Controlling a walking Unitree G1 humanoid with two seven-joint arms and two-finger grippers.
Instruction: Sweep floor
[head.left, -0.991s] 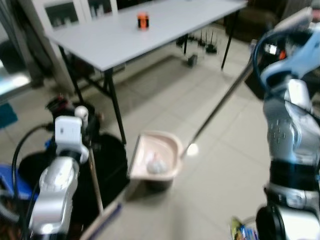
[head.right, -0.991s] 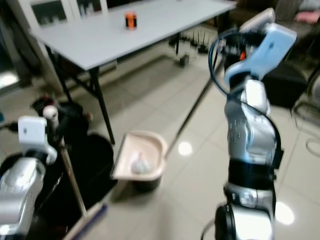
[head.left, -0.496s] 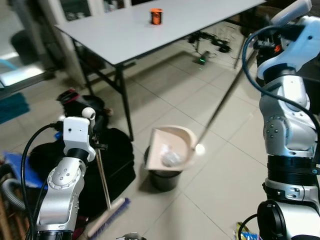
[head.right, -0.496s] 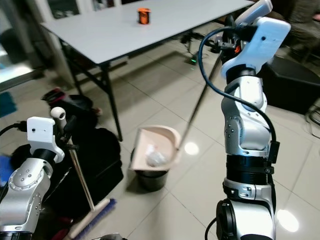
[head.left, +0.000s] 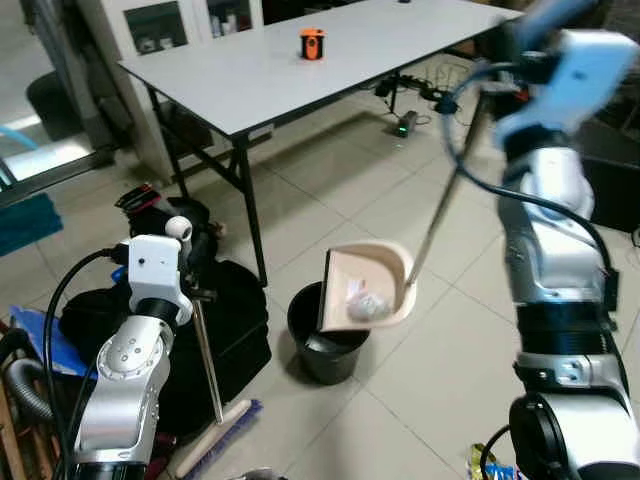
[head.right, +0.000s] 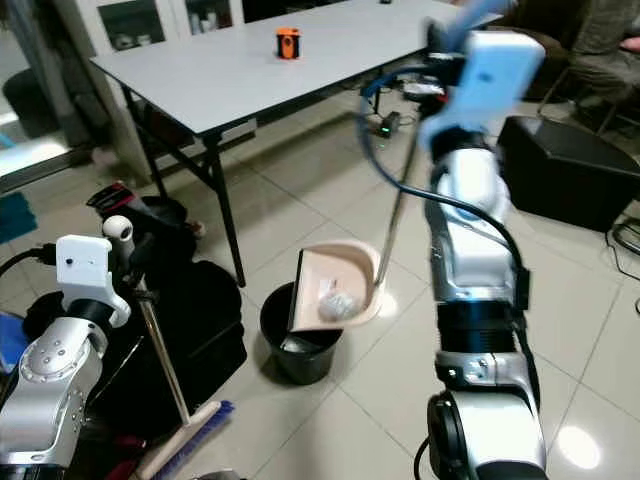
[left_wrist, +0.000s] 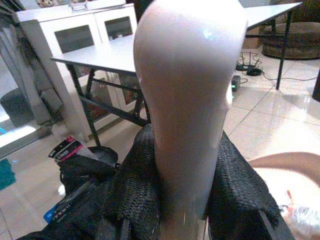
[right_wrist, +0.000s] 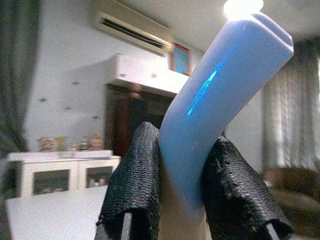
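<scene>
Floor (head.left: 330, 170) of pale glossy tiles spreads under a long grey worktop (head.left: 250, 70), which carries a small orange object (head.left: 312, 44) near its far edge. White cabinets (head.left: 190, 20) stand behind it. A black bag (head.left: 235, 320) lies slumped on the tiles beside the worktop's leg. Just beside the bag stands a round black bin (head.left: 318, 335). A pink dustpan (head.left: 368, 285) hangs tilted over the bin's rim with a crumpled clear wad of rubbish (head.left: 364, 301) resting inside it. Its long dark handle (head.left: 447, 190) rises to the right end effector (right_wrist: 182, 200), whose two black fingers are clenched on the pale blue grip at the top. The left end effector (left_wrist: 182, 190) is clamped around the rounded white top of a broom (head.left: 205, 370), whose stick stands nearly upright and whose blue bristles (head.left: 225, 440) rest on the floor near the bag.
</scene>
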